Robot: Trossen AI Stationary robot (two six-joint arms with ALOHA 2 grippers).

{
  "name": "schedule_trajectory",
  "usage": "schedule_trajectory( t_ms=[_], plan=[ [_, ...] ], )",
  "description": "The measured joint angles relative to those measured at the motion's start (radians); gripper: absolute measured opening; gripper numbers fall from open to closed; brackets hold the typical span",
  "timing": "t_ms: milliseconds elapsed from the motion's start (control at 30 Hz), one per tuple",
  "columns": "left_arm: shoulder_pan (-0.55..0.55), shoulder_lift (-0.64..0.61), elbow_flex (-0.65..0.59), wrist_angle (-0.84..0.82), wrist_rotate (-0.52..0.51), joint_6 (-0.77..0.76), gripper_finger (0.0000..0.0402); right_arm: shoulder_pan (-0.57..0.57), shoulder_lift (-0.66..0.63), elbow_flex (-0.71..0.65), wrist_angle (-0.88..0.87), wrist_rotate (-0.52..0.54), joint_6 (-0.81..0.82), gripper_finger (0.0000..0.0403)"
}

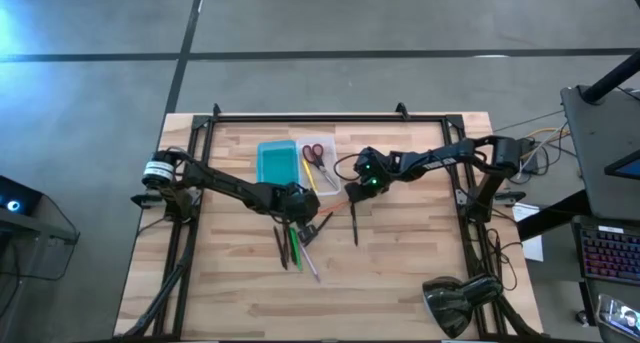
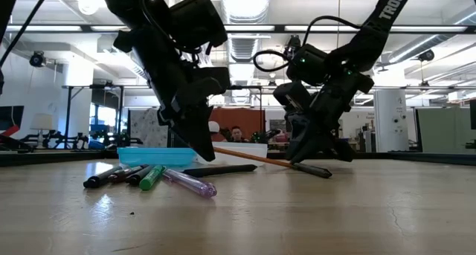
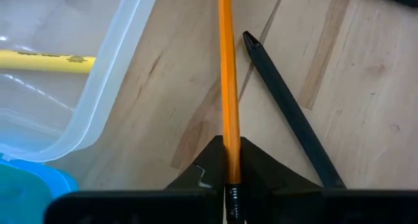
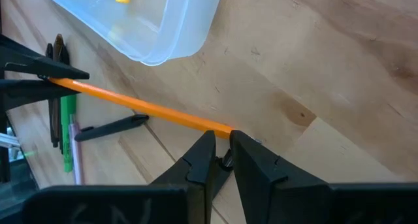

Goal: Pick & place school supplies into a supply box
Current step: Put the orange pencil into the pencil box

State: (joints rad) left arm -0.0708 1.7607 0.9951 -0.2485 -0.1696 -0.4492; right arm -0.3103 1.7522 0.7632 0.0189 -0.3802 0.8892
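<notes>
- The left gripper (image 3: 230, 162) pinches the orange pencil (image 3: 226, 74) just beside the supply box (image 1: 290, 163).
- The right gripper (image 4: 221, 152) has its fingers barely parted at the pencil's far tip.
- The clear tray half holds red scissors (image 1: 316, 157) and a yellow pencil (image 3: 46, 61).

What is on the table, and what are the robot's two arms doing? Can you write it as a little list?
left gripper: jaws shut on the orange pencil
right gripper: at the pencil's other end, jaws nearly closed
supply box: holds red scissors and a yellow pencil
black pen: lying on the table beside the orange pencil
loose pens: lying in a bunch on the table
</notes>
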Motion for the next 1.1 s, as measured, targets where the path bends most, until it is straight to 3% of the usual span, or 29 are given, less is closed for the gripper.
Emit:
schedule_trajectory(
  t_ms=[300,567,733,900,1100],
  plan=[
    [-0.002,-0.009,0.011,-0.05,0.002,-0.038,0.0009,0.0,-0.127,-0.002,0.002,0.095,0.016,0.0056],
    [-0.003,-0.104,0.027,-0.091,-0.029,-0.13,0.0009,-0.004,-0.317,0.0,-0.043,0.305,-0.029,0.0067],
    [0.004,-0.178,0.017,-0.089,-0.159,-0.383,0.0008,-0.018,-0.384,0.0,-0.125,0.361,-0.05,0.0071],
    [0.052,-0.168,0.013,-0.084,-0.184,-0.688,0.0008,-0.017,-0.389,0.0,-0.136,0.364,-0.05,0.0069],
    [0.112,-0.132,0.012,-0.016,-0.187,-0.803,0.0008,-0.017,-0.375,0.0,-0.135,0.365,-0.029,0.0072]
  ],
)
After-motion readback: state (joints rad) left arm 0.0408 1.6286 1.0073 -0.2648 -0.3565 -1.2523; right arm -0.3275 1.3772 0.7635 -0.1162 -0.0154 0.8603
